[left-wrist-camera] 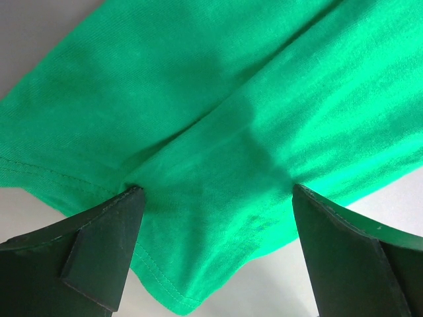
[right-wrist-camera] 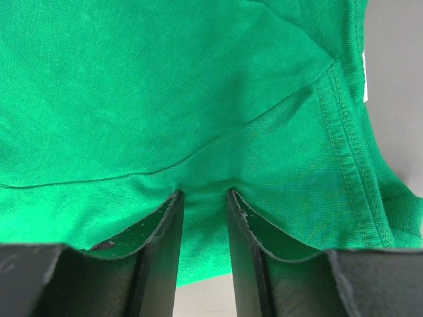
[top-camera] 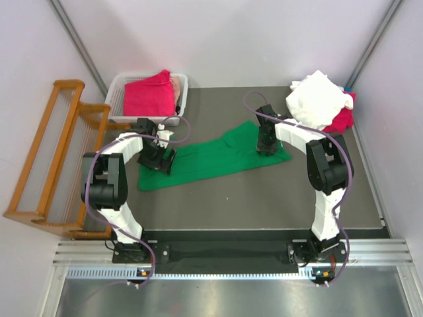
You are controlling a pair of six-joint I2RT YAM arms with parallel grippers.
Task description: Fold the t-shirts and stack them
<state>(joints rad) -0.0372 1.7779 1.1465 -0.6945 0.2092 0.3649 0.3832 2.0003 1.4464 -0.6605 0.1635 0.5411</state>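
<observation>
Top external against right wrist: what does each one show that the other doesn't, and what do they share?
Only the top external: the white basket holding a crimson t-shirt, a white t-shirt heaped far right, the orange rack, and the left gripper on the green t-shirt. Only the right wrist: a double-stitched hem and nearly smooth cloth between the right gripper's part-open fingers. Both: the green t-shirt and the right gripper.

Right gripper seemingly rests part open on green t-shirt.

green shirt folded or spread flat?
Partly folded: the green shirt lies in a long narrow strip, and both wrist views show one layer lapped over another. Not a compact fold yet.
</observation>
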